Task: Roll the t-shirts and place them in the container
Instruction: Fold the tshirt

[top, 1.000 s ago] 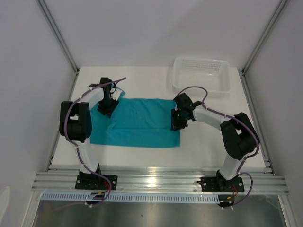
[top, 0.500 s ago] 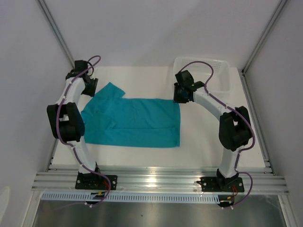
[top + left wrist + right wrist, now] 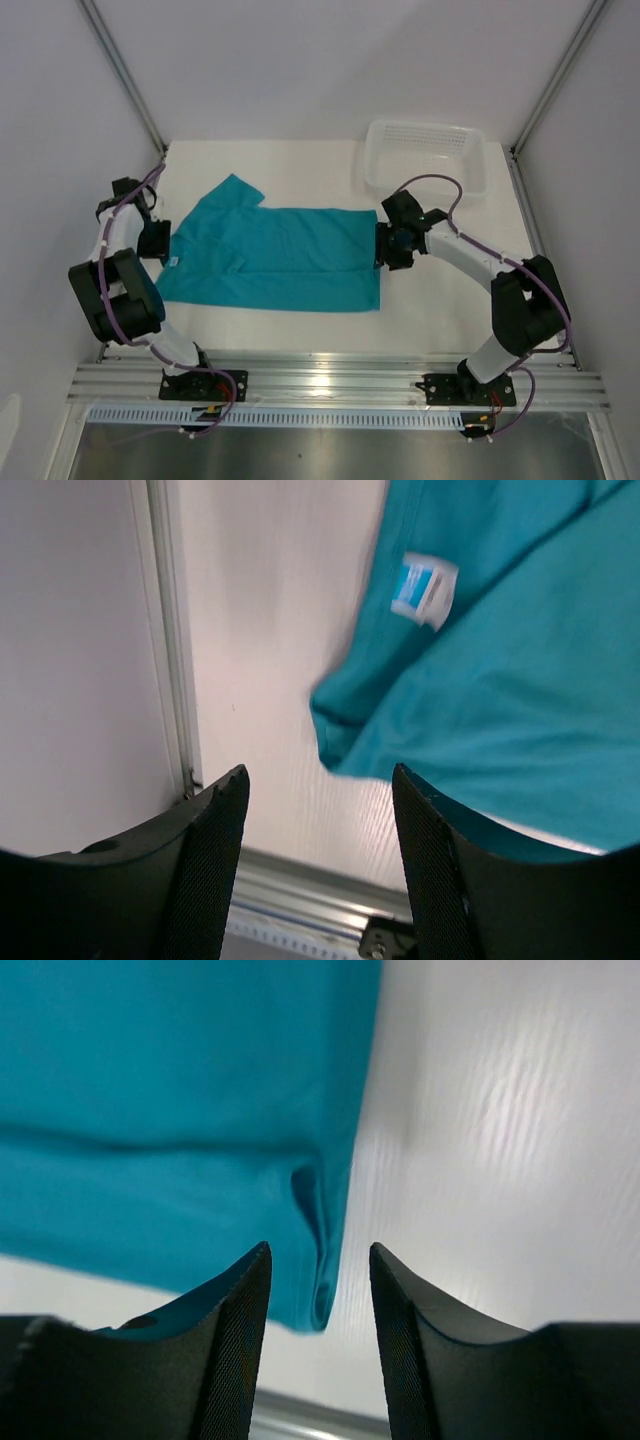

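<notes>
shirt: teal t-shirt (image 3: pixel 280 260) spread flat on white table (image 3: pixel 440 300), neck label (image 3: pixel 424 588) toward left | left gripper (image 3: pixel 320 785): jaws apart, empty, beside collar end | right gripper (image 3: pixel 320 1260): jaws apart, gripping nothing, at hem corner

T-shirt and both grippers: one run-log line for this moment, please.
t-shirt: lying flat, unrolled | left gripper: open, empty, at collar end | right gripper: open, empty, at hem edge
</notes>
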